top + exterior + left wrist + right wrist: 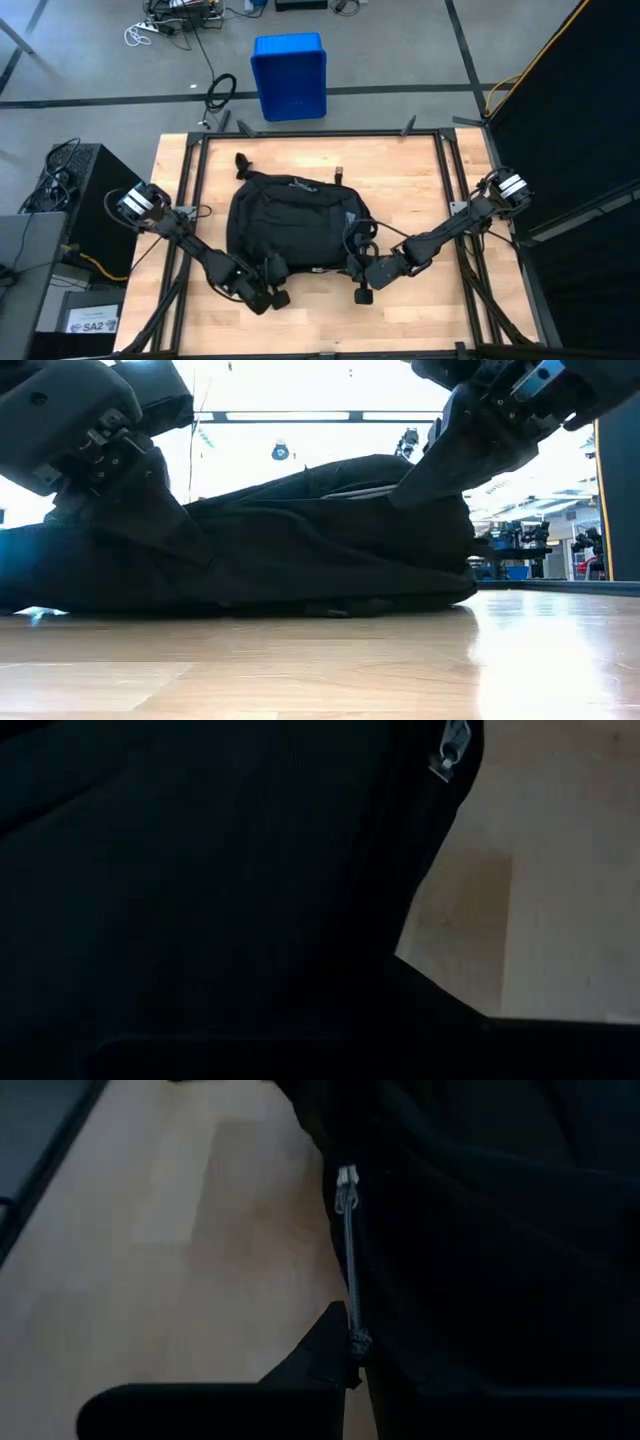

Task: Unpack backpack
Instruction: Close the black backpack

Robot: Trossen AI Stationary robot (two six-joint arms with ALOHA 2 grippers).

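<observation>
The black backpack (pixel 295 220) lies flat on the middle of the wooden table, its top loop (pixel 241 160) toward the far left. My left gripper (pixel 272 270) is shut at the backpack's near left corner; its wrist view is filled with dark fabric (pixel 200 870). My right gripper (pixel 356 264) is at the near right corner, shut on a grey zipper pull cord (pixel 349 1250). In the low view both grippers (pixel 165 520) (pixel 410 490) come down onto the backpack (pixel 320 550). My left gripper rests its shut fingers against the backpack's near left side (pixel 190 545), slanting down from the near left. Darkness hides the contact, so I cannot tell whether fabric is between the fingers. My right gripper pinches the knotted free end of the grey zipper cord (pixel 356 1342) between its fingertips, slanting down from the near right. The cord runs straight and taut to the metal slider (pixel 345 1177) on the backpack's edge. The backpack stays on the table.
A blue plastic bin (pixel 290 75) stands on the floor beyond the table's far edge. Black frame rails (pixel 195 180) (pixel 450 170) run along the table's left and right sides. Bare wood (pixel 320 320) lies between the backpack and the near edge.
</observation>
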